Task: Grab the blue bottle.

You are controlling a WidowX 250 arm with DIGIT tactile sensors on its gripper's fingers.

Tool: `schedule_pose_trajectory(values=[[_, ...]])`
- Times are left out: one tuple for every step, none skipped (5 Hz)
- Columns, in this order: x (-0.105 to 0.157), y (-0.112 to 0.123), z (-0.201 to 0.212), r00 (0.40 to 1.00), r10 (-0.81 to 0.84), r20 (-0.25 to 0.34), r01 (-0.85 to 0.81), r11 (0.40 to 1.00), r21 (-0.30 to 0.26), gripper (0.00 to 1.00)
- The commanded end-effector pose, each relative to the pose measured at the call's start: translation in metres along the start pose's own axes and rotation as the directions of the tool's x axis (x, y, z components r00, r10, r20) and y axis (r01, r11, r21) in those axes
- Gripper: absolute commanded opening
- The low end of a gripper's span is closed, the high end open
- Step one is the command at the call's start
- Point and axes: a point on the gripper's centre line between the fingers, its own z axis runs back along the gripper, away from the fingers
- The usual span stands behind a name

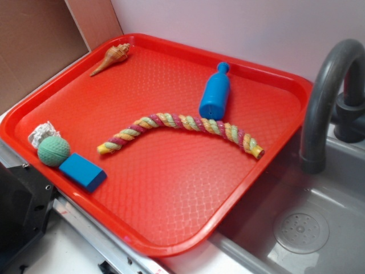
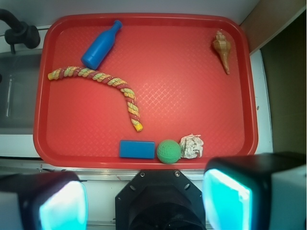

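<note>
Here, in the wrist view, the blue bottle [image 2: 100,45] is seen lying on its side near the red tray's [image 2: 192,115] far left corner, just beside the braided rope [image 2: 103,86]. The hand [image 2: 144,201] is held wide open and empty, well apart. A slanted, round body could be nudged rolling, or the rope snagged.
</note>
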Motion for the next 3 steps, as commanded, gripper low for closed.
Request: schedule_pose_trajectory(values=[[0.000,0.000,0.000,1.000,0.000,0.000,0.000,1.000,0.000,1.00],[0.013,-0.005,-0.006,0.991,0.128,0.028,-0.126,0.990,-0.063,1.00],[0.035,-0.024,-0.022,0.944,0.322,0.073,-0.320,0.947,-0.036,1.00]])
